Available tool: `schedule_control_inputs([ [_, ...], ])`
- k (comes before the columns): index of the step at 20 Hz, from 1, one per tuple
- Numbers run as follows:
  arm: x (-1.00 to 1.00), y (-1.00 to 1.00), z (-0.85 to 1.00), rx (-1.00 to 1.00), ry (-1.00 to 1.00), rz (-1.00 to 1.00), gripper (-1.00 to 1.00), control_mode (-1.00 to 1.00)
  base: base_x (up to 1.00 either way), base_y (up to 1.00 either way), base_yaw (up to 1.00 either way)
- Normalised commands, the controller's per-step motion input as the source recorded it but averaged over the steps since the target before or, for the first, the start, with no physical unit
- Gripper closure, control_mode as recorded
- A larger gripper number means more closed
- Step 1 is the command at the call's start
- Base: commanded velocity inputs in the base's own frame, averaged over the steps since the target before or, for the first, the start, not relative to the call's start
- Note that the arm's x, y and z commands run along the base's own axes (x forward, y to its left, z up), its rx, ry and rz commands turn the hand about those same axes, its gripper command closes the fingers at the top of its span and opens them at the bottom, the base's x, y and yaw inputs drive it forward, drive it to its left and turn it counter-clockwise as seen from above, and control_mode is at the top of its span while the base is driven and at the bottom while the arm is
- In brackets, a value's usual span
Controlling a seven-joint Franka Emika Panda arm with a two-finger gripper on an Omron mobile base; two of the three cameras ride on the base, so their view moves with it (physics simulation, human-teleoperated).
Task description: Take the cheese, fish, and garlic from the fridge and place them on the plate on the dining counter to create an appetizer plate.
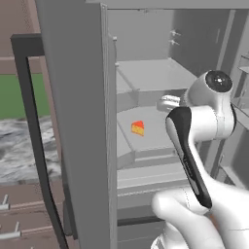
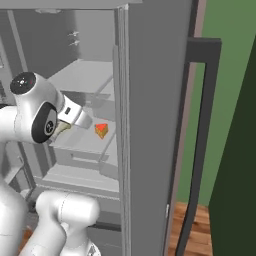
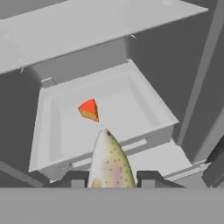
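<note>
Inside the open grey fridge (image 1: 146, 44), pale shelves fill the frame; the cheese (image 3: 89, 110) sits centre-left in a shallow shelf tray (image 3: 148, 109). At bottom centre the jaws (image 3: 111, 178) clasp the speckled fish (image 3: 110, 162), its tip just short of the wedge.

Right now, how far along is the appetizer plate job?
Done: the fridge door stands open. In hand: the gripper is shut on the fish, inside the fridge. Left: the cheese sits in its tray; the fish hasn't reached the plate. Garlic, plate and counter: cannot tell.
</note>
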Motion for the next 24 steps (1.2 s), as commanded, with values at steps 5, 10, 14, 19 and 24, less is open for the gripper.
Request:
schedule_control_inputs([
  [5, 0.00, 0.00, 0.00, 0.00, 0.00, 0.00, 1.00, 1.00, -0.83, 0.13, 0.20],
  [10, 0.00, 0.00, 0.00, 0.00, 0.00, 0.00, 1.00, 1.00, -0.99, 0.40, 0.20],
  [14, 0.00, 0.00, 0.00, 0.00, 0.00, 0.00, 1.00, 1.00, -1.00, 0.88, 0.19],
  [19, 0.00, 0.00, 0.00, 0.00, 0.00, 0.00, 1.00, 1.00, -0.95, 1.00, 0.15],
  [24, 0.00, 0.00, 0.00, 0.00, 0.00, 0.00, 1.00, 1.00, -0.74, 1.00, 0.10],
])
